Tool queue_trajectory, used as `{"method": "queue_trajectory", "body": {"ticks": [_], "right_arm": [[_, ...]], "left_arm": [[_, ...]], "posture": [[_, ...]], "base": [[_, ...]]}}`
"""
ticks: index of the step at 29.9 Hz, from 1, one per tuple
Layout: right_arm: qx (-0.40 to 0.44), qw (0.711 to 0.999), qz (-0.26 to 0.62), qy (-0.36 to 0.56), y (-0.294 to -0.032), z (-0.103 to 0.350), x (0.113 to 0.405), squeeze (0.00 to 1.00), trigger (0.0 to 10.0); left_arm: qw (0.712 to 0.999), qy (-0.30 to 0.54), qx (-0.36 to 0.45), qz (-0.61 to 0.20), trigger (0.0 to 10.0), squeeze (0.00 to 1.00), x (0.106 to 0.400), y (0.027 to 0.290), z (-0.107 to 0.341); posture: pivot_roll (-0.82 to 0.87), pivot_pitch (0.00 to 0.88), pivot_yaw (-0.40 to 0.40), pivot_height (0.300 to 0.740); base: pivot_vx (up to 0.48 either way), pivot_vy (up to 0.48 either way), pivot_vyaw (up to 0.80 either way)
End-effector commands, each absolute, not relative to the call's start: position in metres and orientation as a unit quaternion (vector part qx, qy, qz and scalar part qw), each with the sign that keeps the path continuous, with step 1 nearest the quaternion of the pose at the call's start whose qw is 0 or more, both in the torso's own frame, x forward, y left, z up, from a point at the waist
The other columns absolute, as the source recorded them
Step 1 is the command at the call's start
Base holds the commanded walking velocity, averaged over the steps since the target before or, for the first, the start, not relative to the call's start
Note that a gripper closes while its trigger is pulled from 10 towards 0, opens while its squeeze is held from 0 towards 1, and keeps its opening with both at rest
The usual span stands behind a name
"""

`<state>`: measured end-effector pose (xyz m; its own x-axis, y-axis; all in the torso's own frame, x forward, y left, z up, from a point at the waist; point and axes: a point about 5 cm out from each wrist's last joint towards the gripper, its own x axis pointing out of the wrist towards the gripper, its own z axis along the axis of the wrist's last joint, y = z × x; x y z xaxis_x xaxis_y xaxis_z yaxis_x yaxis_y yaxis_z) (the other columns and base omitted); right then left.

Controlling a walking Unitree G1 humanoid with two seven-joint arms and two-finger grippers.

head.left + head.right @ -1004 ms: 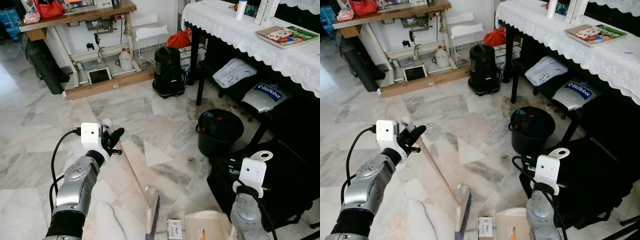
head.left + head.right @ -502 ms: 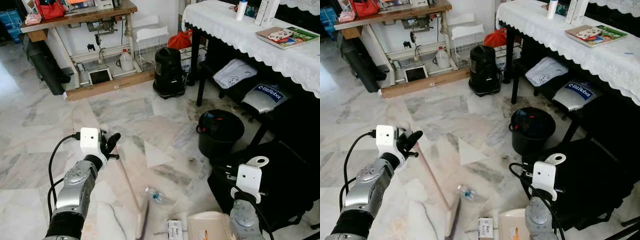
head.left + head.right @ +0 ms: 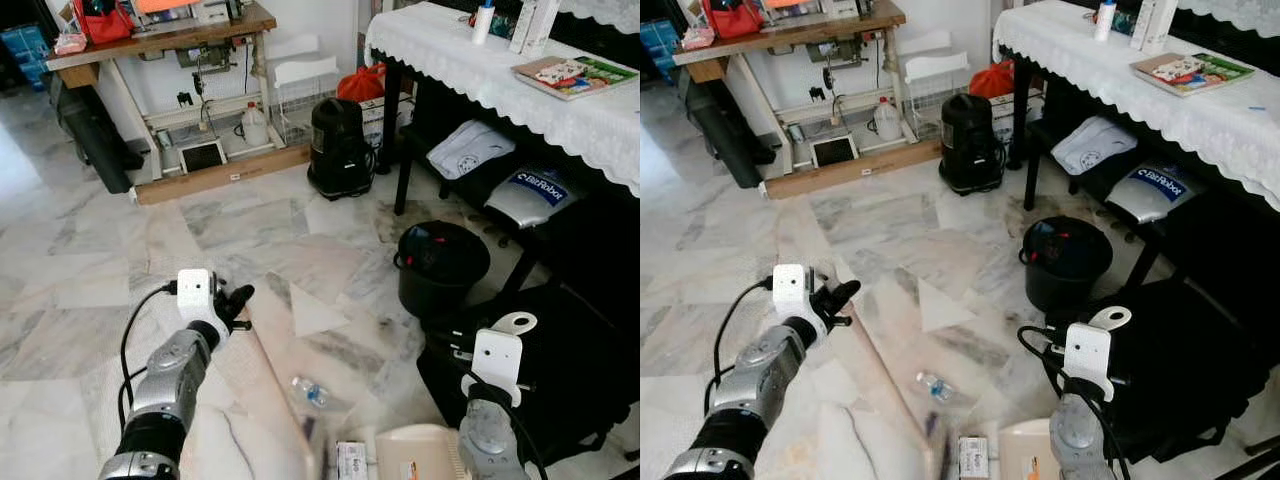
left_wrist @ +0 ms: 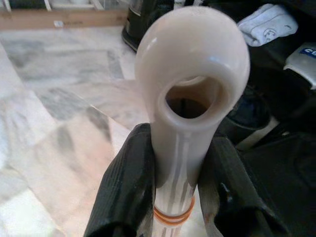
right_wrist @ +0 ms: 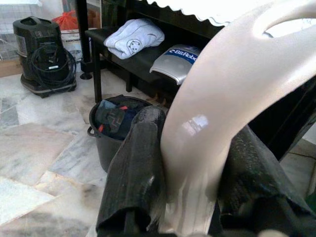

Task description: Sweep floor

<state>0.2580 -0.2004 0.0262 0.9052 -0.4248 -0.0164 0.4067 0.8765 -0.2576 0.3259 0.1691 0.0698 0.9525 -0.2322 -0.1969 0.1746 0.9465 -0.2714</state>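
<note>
My left gripper (image 4: 175, 173) is shut on the top of a cream broom handle (image 4: 190, 89), just below its hanging hole. In the eye views that gripper (image 3: 232, 305) is low at the left, and the broom handle (image 3: 275, 385) slants down to the right, blurred. A small clear plastic bottle (image 3: 308, 390) lies on the marble floor beside the broom's lower end. My right gripper (image 5: 192, 163) is shut on the cream handle of a dustpan (image 3: 415, 458), which sits at the bottom edge. A small box (image 3: 348, 460) lies just left of the dustpan.
A black bucket (image 3: 440, 262) with things in it stands ahead to the right. A black vacuum (image 3: 340, 145) stands further back. A table with a white lace cloth (image 3: 560, 100) runs along the right, a black bag (image 3: 570, 370) beneath it. A wooden workbench (image 3: 160, 30) stands at the back left.
The broom's head swept off the spot where the bottle now lies and is blurred. My left arm has moved slightly down. The right arm barely moved.
</note>
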Motion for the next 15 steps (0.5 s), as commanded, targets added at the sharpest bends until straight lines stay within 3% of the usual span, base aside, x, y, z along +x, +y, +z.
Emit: {"method": "queue_trajectory", "body": {"ticks": [1, 15], "right_arm": [[-0.131, 0.968, -0.21, 0.043, -0.2, 0.023, 0.256, 0.0, 10.0], [-0.134, 0.967, -0.213, 0.038, -0.205, 0.025, 0.258, 0.0, 10.0]], "left_arm": [[0.975, 0.122, -0.149, -0.107, 10.0, 0.0, 0.327, 0.169, 0.069], [0.938, 0.122, -0.306, -0.112, 10.0, 0.0, 0.344, 0.164, 0.082]], "posture": [[-0.08, 0.009, 0.079, 0.74], [-0.08, 0.014, 0.067, 0.74]], "base": [[0.0, 0.0, 0.0], [0.0, 0.0, 0.0]]}}
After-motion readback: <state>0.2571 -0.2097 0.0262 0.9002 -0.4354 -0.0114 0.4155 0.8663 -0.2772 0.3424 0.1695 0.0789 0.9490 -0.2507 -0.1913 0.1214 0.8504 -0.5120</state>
